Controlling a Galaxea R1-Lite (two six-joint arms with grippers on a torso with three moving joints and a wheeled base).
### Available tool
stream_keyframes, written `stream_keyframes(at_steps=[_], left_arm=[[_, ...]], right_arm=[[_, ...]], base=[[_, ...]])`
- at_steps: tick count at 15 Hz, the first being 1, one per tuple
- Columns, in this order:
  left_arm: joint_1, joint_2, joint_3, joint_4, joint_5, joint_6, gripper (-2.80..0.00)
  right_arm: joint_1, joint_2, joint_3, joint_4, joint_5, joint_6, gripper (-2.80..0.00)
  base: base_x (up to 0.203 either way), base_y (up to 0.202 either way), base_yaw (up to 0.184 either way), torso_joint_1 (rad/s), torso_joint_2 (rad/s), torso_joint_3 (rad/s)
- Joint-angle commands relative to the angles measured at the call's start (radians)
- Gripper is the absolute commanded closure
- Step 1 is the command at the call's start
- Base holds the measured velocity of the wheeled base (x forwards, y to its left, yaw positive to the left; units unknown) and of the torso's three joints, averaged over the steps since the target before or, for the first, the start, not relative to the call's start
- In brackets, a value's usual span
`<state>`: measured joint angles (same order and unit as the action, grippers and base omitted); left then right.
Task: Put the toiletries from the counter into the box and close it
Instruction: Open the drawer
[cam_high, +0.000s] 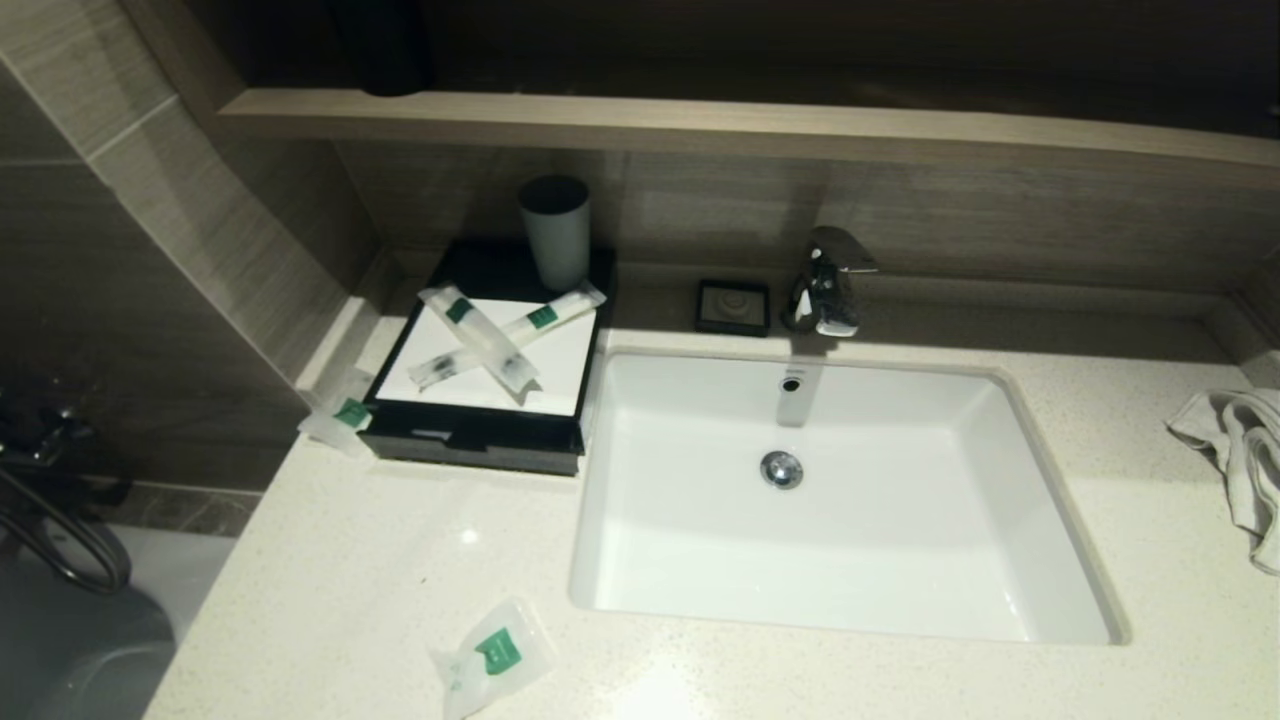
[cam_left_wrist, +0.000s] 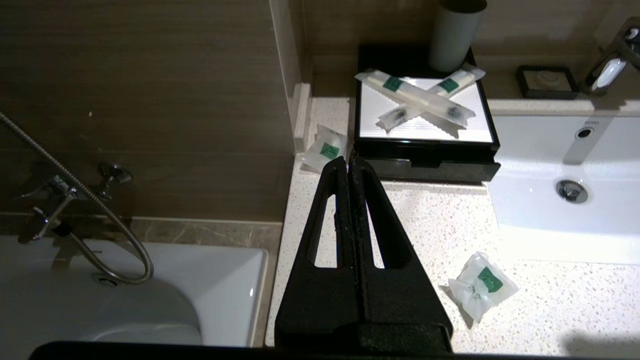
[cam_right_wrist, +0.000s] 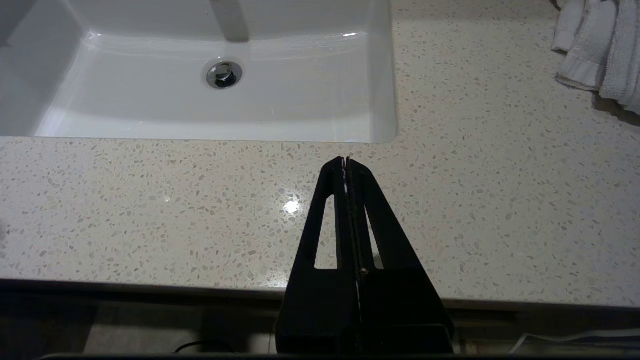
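Two slim packets (cam_high: 500, 335) crossed atop box (cam_high: 400, 425)

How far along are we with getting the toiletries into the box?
Nothing is packed yet. Two long packets lie crossed on top of the box, whose drawer looks slightly open. One short pouch sits beside the box's left end, another near the counter's front edge. Both left gripper and right gripper are shut and empty. All loading and closing remains.
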<state>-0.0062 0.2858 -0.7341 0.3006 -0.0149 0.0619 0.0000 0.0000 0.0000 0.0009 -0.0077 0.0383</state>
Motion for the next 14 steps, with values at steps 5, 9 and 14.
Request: stream_keyframes(at_steps=[5, 9, 14], left_arm=[[-0.005, 0.304, -0.032, -0.003, -0.032, -0.003, 0.00], [-0.007, 0.450, -0.030, -0.029, -0.072, -0.005, 0.00], [-0.057, 0.661, -0.017, -0.209, -0.071, -0.016, 0.00]], right_arm=[[0.000, 0.000, 0.000, 0.001, 0.000, 0.000, 0.00], [0.000, 0.000, 0.000, 0.001, 0.000, 0.000, 0.00], [0.000, 0.000, 0.000, 0.001, 0.000, 0.000, 0.00]], base=[[0.000, 0.000, 0.000, 0.000, 0.00, 0.000], [0.000, 0.000, 0.000, 0.000, 0.00, 0.000], [0.000, 0.000, 0.000, 0.000, 0.00, 0.000]])
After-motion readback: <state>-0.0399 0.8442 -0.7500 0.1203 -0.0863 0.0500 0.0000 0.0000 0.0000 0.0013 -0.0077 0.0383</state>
